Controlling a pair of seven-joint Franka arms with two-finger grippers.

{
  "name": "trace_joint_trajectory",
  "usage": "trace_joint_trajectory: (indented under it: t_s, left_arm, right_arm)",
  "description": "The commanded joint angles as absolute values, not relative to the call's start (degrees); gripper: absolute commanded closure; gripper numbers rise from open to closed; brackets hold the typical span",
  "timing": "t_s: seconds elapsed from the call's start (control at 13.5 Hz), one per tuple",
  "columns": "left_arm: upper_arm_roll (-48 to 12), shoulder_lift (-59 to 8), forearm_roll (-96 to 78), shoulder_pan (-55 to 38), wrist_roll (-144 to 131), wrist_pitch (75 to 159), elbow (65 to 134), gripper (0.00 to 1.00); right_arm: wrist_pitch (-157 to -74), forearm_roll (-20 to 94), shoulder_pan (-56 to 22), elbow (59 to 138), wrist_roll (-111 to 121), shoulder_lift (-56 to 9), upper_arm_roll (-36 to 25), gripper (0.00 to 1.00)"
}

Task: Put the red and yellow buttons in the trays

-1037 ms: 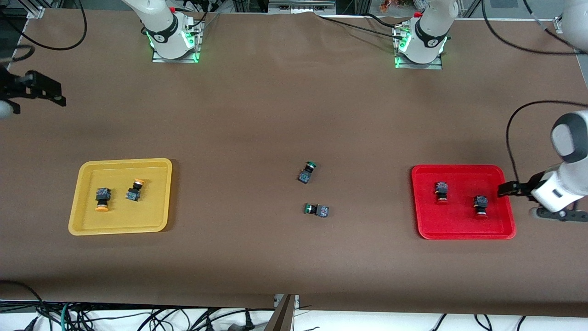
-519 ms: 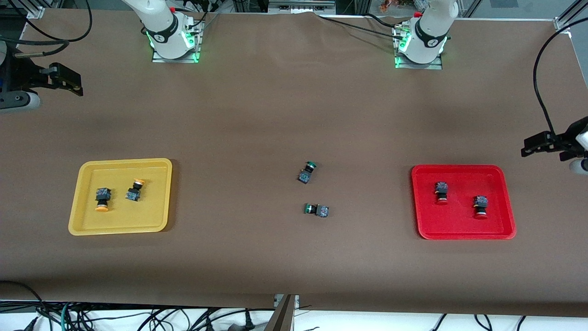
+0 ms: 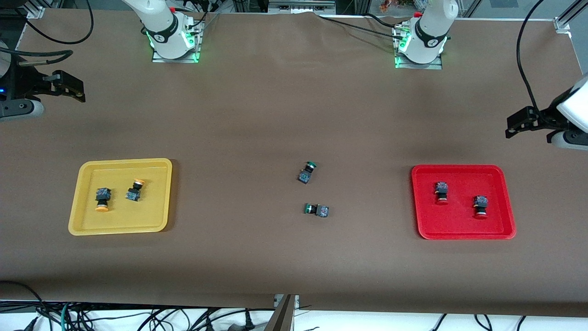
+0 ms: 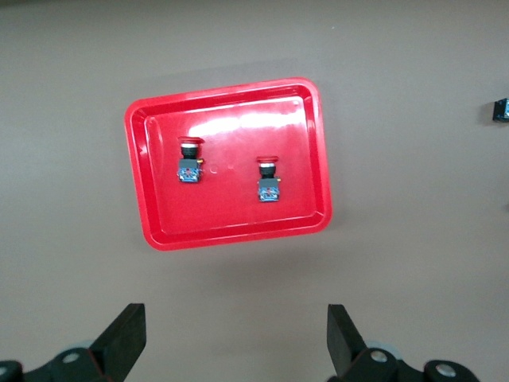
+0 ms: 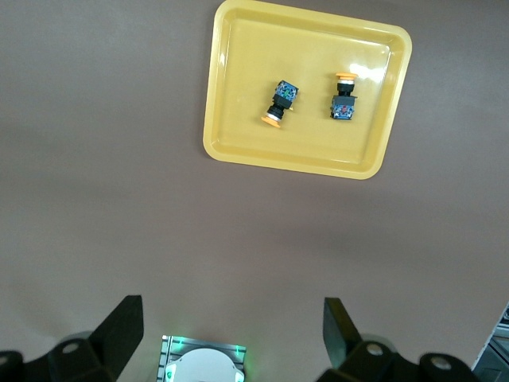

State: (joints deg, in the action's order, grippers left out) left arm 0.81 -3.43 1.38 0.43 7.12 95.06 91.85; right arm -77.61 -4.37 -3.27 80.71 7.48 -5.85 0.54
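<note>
Plainly the sorting looks finished: on the brown bench [image 3: 275,115] the yellow tray [image 3: 120,229] at the right arm's end holds both yellow buttons, one [image 3: 102,198] a little nearer the front camera than the other [image 3: 135,190], and the red tray [image 3: 464,235] at the left arm's end holds both red buttons [image 3: 441,192] [image 3: 480,205], each lying loose on the tray floor and apart from its neighbour. Two green buttons [image 3: 307,172] [image 3: 317,210] lie on the bare bench between the trays, which the task does not ask for.

The step in hand appears to be the retreat. The left gripper [image 3: 521,125] hangs over the bench edge at its own end, above and clear of the red tray, its fingers [image 4: 127,338] spread wide and empty. The right gripper [image 3: 69,86] hangs over the edge at the other end, likewise wide and empty, as its wrist view shows. Nothing further seems called for beyond parking both arms.

Against a second ago, the left gripper has lifted away from the red tray's rim and drawn off toward the bases; the right gripper has shifted slightly inward. Trays and buttons have not moved.
</note>
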Motion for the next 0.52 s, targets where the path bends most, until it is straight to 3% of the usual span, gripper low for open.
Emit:
trace_joint_trajectory:
  t_s: [0.0,0.44]
  left_arm:
    - [4.48,-1.05,-0.17,-3.52,6.24,93.78,93.17,0.0]
    - [4.48,-1.41,-0.97,-3.25,4.57,92.2,91.58,0.0]
  right_arm:
    - [-77.78,-5.1,-2.72,80.33,7.21,-6.06,1.32,0.0]
    - [-77.78,-5.01,-2.72,80.24,6.86,-6.15,1.41,0.0]
